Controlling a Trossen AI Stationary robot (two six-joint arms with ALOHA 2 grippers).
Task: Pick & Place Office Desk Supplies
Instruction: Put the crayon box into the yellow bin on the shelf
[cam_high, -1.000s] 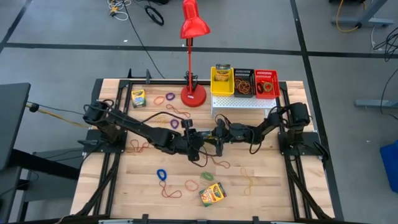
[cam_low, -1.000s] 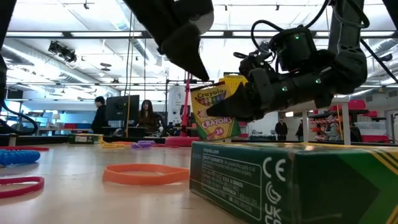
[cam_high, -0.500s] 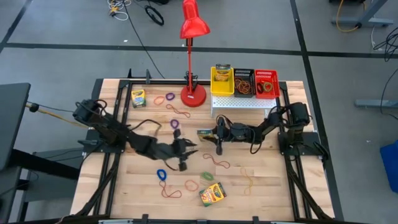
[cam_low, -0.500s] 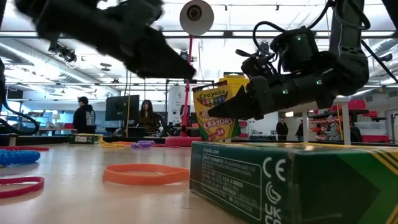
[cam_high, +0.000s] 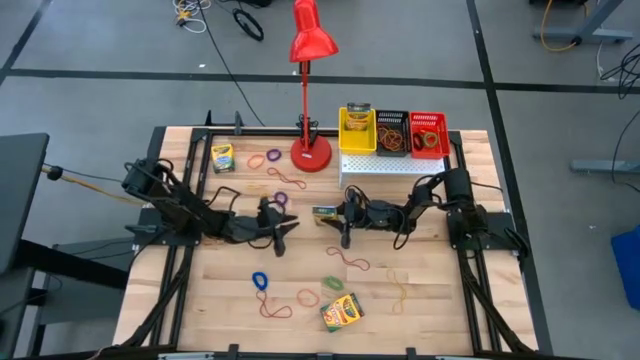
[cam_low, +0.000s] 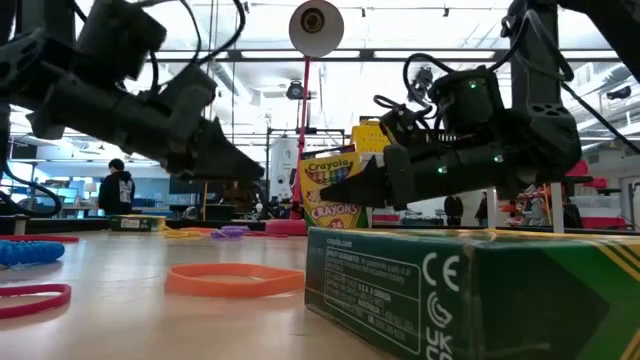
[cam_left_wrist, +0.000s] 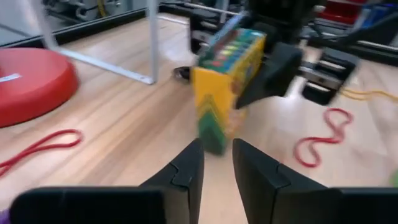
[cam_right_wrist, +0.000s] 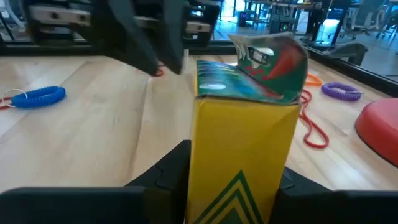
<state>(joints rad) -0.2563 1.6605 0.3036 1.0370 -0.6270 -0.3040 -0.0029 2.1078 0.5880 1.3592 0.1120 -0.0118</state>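
Nearest the camera in the low view, a crayon box lying flat (cam_low: 470, 290) filled the lower right of the frame; in the high view it sat at lower centre of the table (cam_high: 180, 310). An orange rubber band (cam_low: 234, 279) lay flat just left of it, with a blue coiled loop (cam_low: 25, 252) at the far left edge.

Mid-table: the right gripper (cam_high: 333, 214) was clamped on an upright crayon box (cam_high: 325, 213), yellow body between its fingers (cam_right_wrist: 165, 171) in the right wrist view, flap open at the top. The box stood at centre frame in the high view.

The left gripper (cam_high: 287, 224) hung empty left of centre, well short of that box, fingers nearly together with a narrow gap in the left wrist view (cam_left_wrist: 216, 168).

Farther back: a red lamp (cam_high: 311, 153) at upper centre, another crayon box (cam_high: 222, 157) at upper left, and a yellow bin (cam_high: 357, 130), black bin (cam_high: 392, 132) and red bin (cam_high: 429, 133) on a white stand (cam_high: 390, 164).
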